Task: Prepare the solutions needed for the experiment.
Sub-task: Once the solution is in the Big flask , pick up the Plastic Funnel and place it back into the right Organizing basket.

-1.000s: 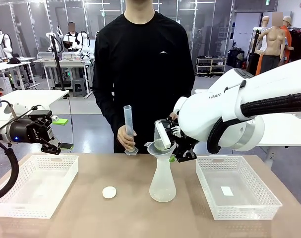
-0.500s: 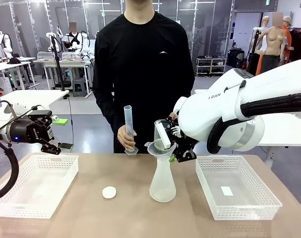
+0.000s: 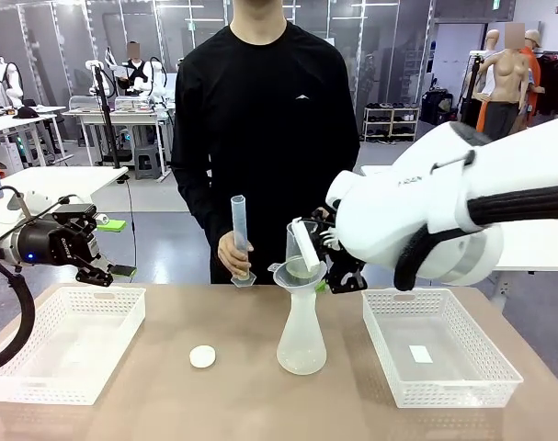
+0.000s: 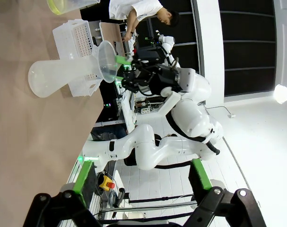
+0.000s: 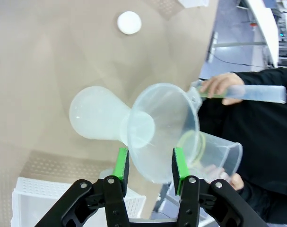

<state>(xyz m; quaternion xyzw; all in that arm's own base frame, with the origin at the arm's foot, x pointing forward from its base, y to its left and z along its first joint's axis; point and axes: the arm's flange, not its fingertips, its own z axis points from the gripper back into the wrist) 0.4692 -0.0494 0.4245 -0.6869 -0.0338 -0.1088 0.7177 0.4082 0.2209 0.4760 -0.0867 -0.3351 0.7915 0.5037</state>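
Observation:
A translucent flask (image 3: 301,340) stands mid-table with a clear funnel (image 3: 295,274) in its neck. My right gripper (image 3: 332,277) is part open at the funnel's (image 5: 157,127) near rim. Behind the funnel, one of the person's hands tilts a clear beaker (image 3: 298,241) holding a little pale yellow-green solution (image 5: 190,144). The person's other hand holds a graduated cylinder (image 3: 239,237) upright. My left gripper (image 3: 96,272) hangs open with nothing in it over the left basket.
A white basket (image 3: 39,395) sits on the left and another (image 3: 444,400), with a small white slip (image 3: 421,354) inside, on the right. A small white round cap (image 3: 202,356) lies on the table left of the flask.
My right arm has risen slightly and the gripper at the funnel sits a little higher. The person's hands, the flask and my left arm have not moved.

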